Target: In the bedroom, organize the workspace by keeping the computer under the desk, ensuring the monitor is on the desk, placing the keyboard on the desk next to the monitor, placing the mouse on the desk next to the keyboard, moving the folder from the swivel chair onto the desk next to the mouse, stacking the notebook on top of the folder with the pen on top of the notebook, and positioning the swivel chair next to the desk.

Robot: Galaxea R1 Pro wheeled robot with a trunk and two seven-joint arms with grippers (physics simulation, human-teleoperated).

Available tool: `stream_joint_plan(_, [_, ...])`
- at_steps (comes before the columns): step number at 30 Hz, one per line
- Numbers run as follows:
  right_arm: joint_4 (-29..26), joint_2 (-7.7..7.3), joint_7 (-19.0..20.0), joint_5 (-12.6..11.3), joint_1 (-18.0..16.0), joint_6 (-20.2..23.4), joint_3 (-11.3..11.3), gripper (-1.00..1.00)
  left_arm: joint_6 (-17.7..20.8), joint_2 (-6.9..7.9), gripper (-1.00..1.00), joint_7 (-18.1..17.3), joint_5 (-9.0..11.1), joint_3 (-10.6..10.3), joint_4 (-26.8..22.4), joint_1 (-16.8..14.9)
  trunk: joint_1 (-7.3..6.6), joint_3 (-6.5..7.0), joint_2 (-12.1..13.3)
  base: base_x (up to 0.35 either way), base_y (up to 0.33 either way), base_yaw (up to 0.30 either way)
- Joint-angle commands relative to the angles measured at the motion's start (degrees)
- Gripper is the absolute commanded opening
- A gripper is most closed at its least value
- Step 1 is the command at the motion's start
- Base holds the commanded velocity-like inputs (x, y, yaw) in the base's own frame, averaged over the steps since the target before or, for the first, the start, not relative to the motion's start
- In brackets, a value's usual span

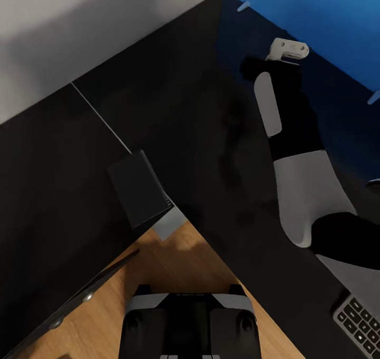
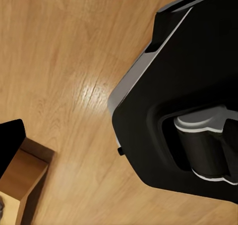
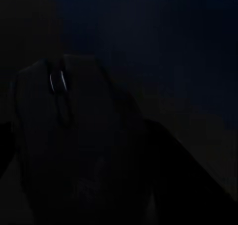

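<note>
One mouse (image 3: 64,135) is what matters just now, and it lies close under the right gripper (image 1: 287,50), dim in the right wrist view, with its scroll wheel (image 3: 58,81) just catching some light. The right arm is the one stretched out over the glossy black desk (image 1: 200,111), reaching toward the far corner by the long blue wall panel (image 1: 316,21), so it is plainly the nearer arm for this piece. From the wheel's slot, I'd judge that the mouse's long axis runs roughly along the line of the arm's reach, though the gloom makes that hard to be sure of. Whether the claw is spread, closed or already pinching the mouse, I cannot tell; the fingers are lost in the dark. One keyboard (image 1: 361,322) shows a corner at the near edge of the desk, well apart from the gripper and back toward the robot, so I'd guess the mouse has to travel that way to end up beside it. One small dark square-ish book, probably the notebook (image 1: 138,187), sits at the desk's inner corner with a pale edge over the wooden floor (image 1: 174,264). The robot's own base (image 1: 190,322) stands in the nook of the L.
</note>
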Motion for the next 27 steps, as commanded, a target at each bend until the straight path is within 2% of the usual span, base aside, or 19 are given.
stream_joint_plan(1, [-1.83,0.13,-0.78,-0.85,0.55,0.23,0.18,-1.00,0.06,-0.04,1.00,-0.22,0.14,0.06,-0.06,0.04,0.02,0.07,-0.04,0.000,0.000,-0.022])
stream_joint_plan(5, [-8.23,1.07,-0.83,-1.01,3.44,4.83,0.30,-1.00,0.13,0.00,1.00,-0.28,-0.09,-0.06,-0.25,0.00,0.02,0.44,-0.04,0.000,0.000,-0.010])
stream_joint_plan(10, [-13.69,2.31,-0.86,-1.10,6.45,7.63,0.38,-1.00,0.14,0.06,1.00,-0.35,-0.13,-0.41,-0.85,-0.02,0.02,0.81,-0.04,0.000,0.000,-0.003])
stream_joint_plan(14, [-15.62,3.46,-0.88,-1.17,8.75,8.33,0.89,-1.00,0.23,0.24,1.00,-0.38,-0.18,-0.52,-1.38,-0.10,0.02,0.92,-0.04,0.000,0.000,0.000])
stream_joint_plan(16, [-16.22,3.46,-0.88,-1.27,9.81,8.54,1.88,-1.00,0.62,0.39,1.00,-0.24,-0.27,-0.58,-3.18,-0.10,0.02,0.93,-0.04,0.000,0.000,0.000])
stream_joint_plan(21, [-16.56,3.46,-0.84,-1.49,10.84,8.60,2.49,-1.00,1.27,0.33,1.00,-0.08,-0.42,-0.57,-7.38,0.10,0.02,0.95,-0.04,0.000,0.000,0.000])
stream_joint_plan(27, [-16.58,3.46,-0.81,-1.59,12.41,8.60,2.68,-1.00,6.87,0.64,1.00,0.83,-0.51,-0.35,-13.44,0.66,0.02,1.14,-0.04,0.000,0.000,0.000])
